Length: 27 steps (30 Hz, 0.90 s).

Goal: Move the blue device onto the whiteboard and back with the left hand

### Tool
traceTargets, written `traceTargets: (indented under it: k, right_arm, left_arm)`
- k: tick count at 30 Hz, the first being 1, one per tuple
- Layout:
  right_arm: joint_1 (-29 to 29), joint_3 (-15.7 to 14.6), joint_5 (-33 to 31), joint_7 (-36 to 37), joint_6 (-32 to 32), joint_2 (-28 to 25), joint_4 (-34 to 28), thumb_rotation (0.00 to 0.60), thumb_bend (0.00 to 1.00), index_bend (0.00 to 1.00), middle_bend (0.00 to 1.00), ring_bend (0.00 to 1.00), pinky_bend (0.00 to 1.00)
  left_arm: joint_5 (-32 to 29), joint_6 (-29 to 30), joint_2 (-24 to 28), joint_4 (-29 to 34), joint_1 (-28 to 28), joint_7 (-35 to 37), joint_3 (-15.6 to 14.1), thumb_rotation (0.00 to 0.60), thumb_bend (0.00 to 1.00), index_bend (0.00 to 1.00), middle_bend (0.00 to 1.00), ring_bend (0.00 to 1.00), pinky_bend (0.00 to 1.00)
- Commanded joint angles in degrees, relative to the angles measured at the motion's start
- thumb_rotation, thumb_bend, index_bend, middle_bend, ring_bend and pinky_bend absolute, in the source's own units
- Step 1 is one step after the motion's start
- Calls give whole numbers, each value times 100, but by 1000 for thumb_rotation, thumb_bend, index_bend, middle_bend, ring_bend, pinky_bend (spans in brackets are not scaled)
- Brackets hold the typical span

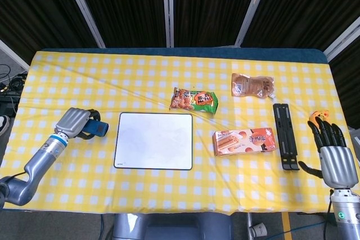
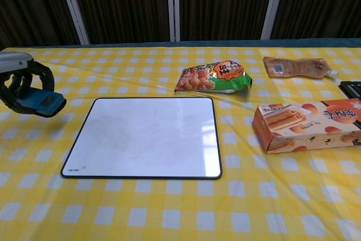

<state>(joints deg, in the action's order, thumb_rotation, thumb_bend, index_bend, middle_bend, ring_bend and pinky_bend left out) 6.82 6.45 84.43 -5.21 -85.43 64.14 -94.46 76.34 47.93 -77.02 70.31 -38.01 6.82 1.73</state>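
Note:
My left hand (image 1: 73, 122) (image 2: 20, 80) grips the blue device (image 1: 97, 128) (image 2: 43, 101) over the yellow checked cloth, left of the whiteboard (image 1: 154, 140) (image 2: 146, 136). The device is off the board, near its upper left corner; whether it touches the cloth I cannot tell. The whiteboard lies bare. My right hand (image 1: 330, 154) is at the right edge of the head view, fingers spread upward, holding nothing.
A green and orange snack bag (image 1: 194, 100) (image 2: 214, 77) lies behind the board. An orange biscuit box (image 1: 244, 141) (image 2: 307, 123) sits to its right. A brown pouch (image 1: 252, 85) (image 2: 296, 66) and a black folded stand (image 1: 286, 135) lie further right.

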Motion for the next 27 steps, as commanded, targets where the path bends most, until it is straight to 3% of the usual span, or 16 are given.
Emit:
traceTargets:
  k: [1,4,6,8,10,11,14,19,22,27]
  right_arm:
    - [14,-4,13,-30,15,14,-2,600,0,0,0,0,0]
    - [24,-4,11,-50,29,29,4,600,0,0,0,0,0]
    - [27,0,-8,-49,39,36,16,600,0,0,0,0,0]
    - [31,5,-22,-31,53,36,26,600,0,0,0,0,0]
    - [44,8,-18,-9,70,37,31,600,0,0,0,0,0]
    - [49,7,-13,-3,77,38,32,600,0,0,0,0,0]
    - [54,2,7,30,77,31,28,600,0,0,0,0,0]
    - [48,5,40,113,49,-1,2,600,0,0,0,0,0]
    - [44,13,109,184,-8,-38,-40,600,0,0,0,0,0]
    - [30,-11,236,276,-83,-82,-25,600,0,0,0,0,0]
  left_arm:
    - [87,-32,-127,-180,41,64,-76,600,224,492,389,503,596]
    - [133,-48,-235,-296,57,86,-108,600,113,472,368,490,578]
    - [142,-86,-307,-354,65,121,-123,600,27,412,290,408,526]
    - [165,-123,-347,-358,81,238,-142,600,0,164,84,150,313]
    - [175,-52,-287,-252,127,424,-106,600,0,22,3,22,153]
    - [183,43,-232,-167,166,462,-80,600,0,0,0,0,86]
    - [178,453,-13,160,339,408,7,600,0,0,0,0,6]
    - [-35,1292,387,916,771,76,190,600,0,0,0,0,0]
    - [-297,2385,759,1911,1370,-751,268,600,0,0,0,0,0]
    - [-513,3241,1215,3014,2014,-1526,123,600,0,0,0,0,0]
